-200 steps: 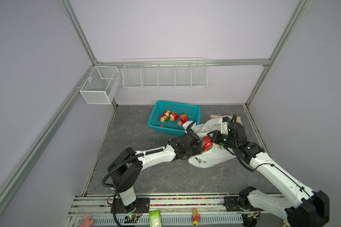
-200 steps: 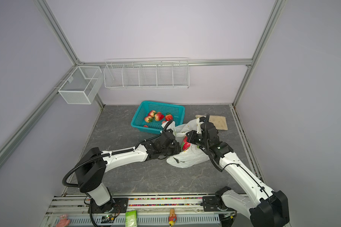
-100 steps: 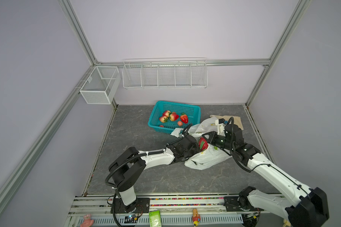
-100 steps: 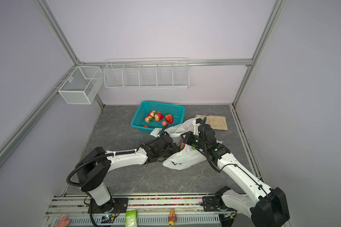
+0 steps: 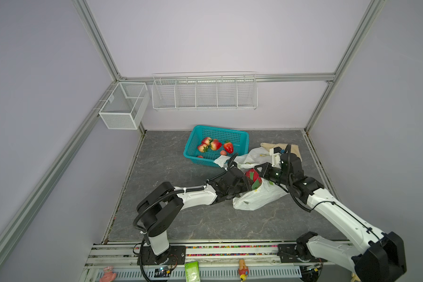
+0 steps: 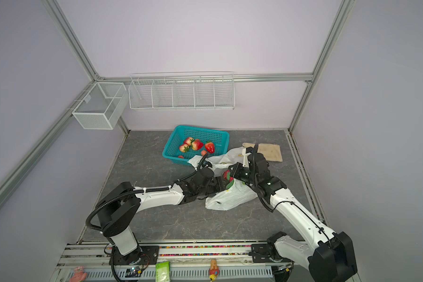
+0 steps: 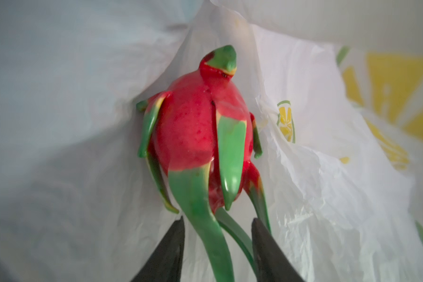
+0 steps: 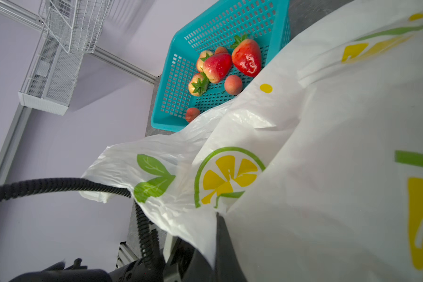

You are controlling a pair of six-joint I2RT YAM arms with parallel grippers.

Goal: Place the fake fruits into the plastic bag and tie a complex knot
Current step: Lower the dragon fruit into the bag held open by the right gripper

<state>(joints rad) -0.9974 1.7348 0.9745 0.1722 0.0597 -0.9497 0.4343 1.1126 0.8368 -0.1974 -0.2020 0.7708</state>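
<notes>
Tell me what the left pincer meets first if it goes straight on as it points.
Likely the red fake fruit, right ahead inside the plastic bag; one green leaf lies between the left pincer's open jaws.

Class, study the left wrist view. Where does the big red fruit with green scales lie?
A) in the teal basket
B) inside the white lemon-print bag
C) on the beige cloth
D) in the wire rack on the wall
B: the red fruit lies with the plastic bag walls all around it, just beyond the left gripper, whose jaws stand apart.
</notes>
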